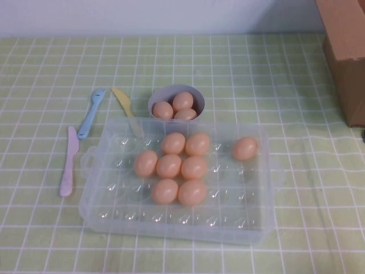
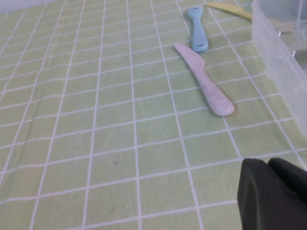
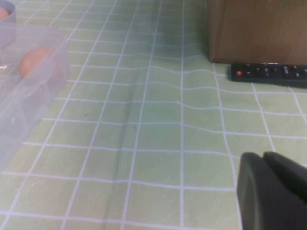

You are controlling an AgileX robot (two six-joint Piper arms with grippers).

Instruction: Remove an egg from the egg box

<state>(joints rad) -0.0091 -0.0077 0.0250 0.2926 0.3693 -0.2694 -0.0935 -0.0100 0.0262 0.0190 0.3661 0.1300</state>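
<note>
The clear plastic egg box (image 1: 171, 225) sits in the middle of the table and holds several peach-orange eggs. Most cluster left of centre (image 1: 169, 165); one egg (image 1: 244, 148) lies alone at the box's right side. Neither arm shows in the high view. My left gripper (image 2: 267, 163) is shut and empty, low over the cloth left of the box, whose wall (image 2: 283, 52) shows in its view. My right gripper (image 3: 263, 156) is shut and empty over the cloth right of the box (image 3: 24, 100), where the lone egg (image 3: 33, 60) shows through the wall.
A pale grey bowl (image 1: 157, 97) with three eggs stands just behind the box. A pink knife (image 1: 69, 162) and a blue fork (image 1: 90, 114) lie left of the box, and a yellow knife lies behind its back left corner. A cardboard box (image 1: 348, 51) stands at the back right, with a black remote (image 3: 268, 73) by it.
</note>
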